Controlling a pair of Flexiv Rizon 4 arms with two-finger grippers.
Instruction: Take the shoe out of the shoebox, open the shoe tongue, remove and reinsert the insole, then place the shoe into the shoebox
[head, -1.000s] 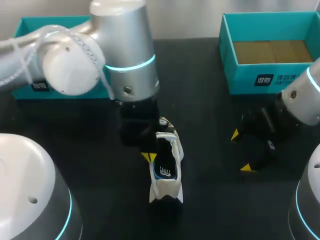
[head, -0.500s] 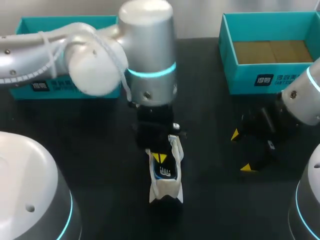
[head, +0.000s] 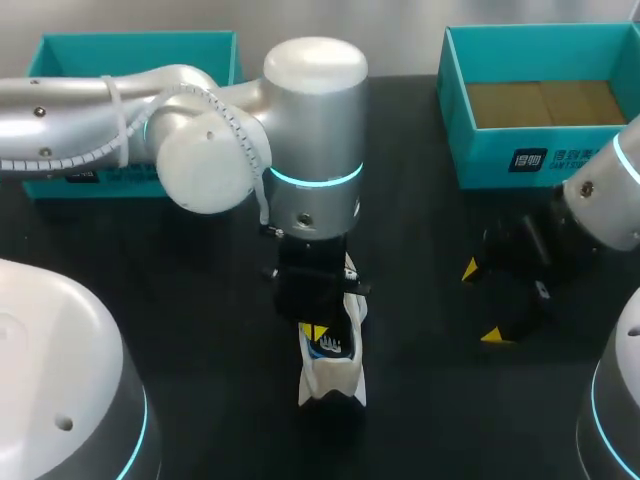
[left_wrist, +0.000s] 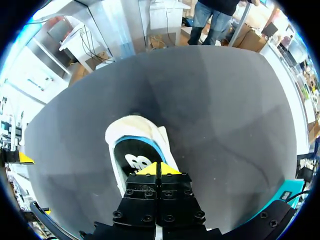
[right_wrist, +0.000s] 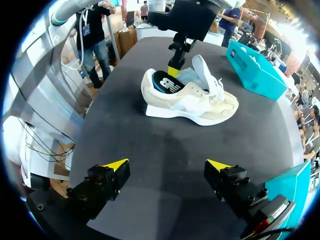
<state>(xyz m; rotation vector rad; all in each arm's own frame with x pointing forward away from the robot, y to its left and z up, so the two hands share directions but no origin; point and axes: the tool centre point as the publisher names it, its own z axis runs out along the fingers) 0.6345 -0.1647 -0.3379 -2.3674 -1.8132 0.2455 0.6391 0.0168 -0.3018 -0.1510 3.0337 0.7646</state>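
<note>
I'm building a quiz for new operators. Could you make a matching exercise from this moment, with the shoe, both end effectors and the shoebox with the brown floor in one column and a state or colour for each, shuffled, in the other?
Column one:
1. shoe
2. left end effector
3. right end effector
4. shoebox

Column two:
A. fingers wide apart, holding nothing, off to the shoe's side
B. teal walls, nothing inside
C. cream, upright on its sole
D. yellow tips together at the shoe's opening

Pairs: 1-C, 2-D, 3-A, 4-B
</note>
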